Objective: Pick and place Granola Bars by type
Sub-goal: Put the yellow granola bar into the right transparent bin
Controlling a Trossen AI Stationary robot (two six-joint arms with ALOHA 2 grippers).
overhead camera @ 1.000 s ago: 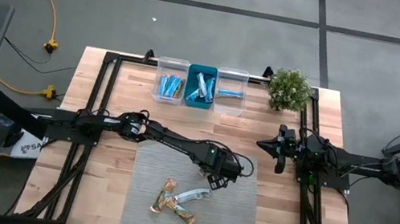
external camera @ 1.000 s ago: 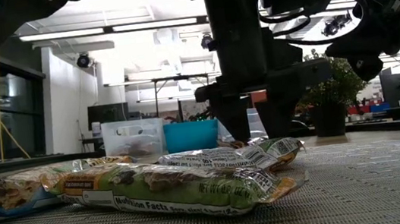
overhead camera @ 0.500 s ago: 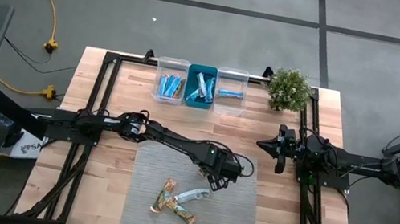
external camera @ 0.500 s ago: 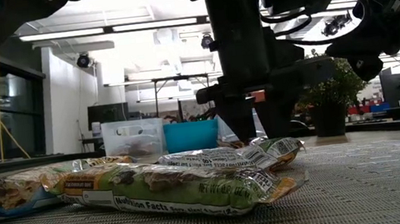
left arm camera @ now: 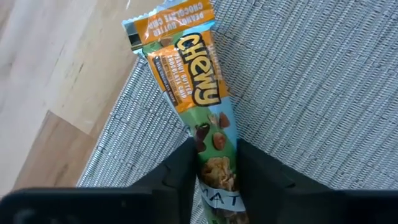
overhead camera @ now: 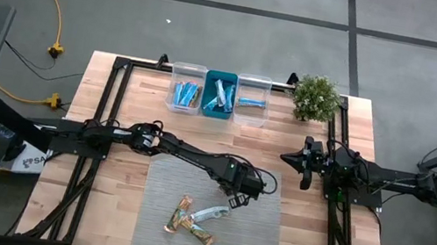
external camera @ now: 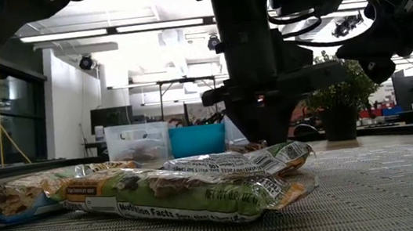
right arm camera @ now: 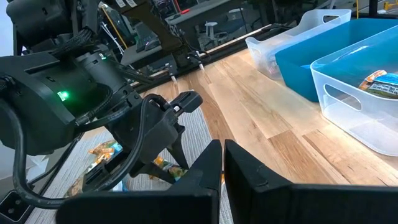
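Note:
A green-and-orange wrapped granola bar (left arm camera: 199,93) lies flat on the grey woven mat (overhead camera: 257,236), and my left gripper (overhead camera: 235,201) stands over it, closing on it. Three more bars lie on the mat nearer the front: a silvery one (overhead camera: 210,214), a tan one (overhead camera: 179,214) and a green one (overhead camera: 199,237). The low view shows them piled in front of my left gripper (external camera: 264,136). My right gripper (overhead camera: 307,166) waits shut above the bare wood at the right, holding nothing. My left gripper is closing on the green-and-orange bar at its two long edges (left arm camera: 214,168), one finger (left arm camera: 180,177) on each side. The fingers come from above, pointing down, and lie across the bar. The bar lies flat on the mat; its end behind the fingers is hidden.
At the far edge stand a clear bin (overhead camera: 187,88), a teal bin (overhead camera: 220,94) and another clear bin (overhead camera: 252,100), each holding bars. A potted plant (overhead camera: 316,97) stands at the far right. Black frame rails (overhead camera: 109,113) run along both sides.
My left gripper has stayed over the same spot and is closing: its fingers stood apart on either side of the bar and now meet its edges. The bar has not moved.

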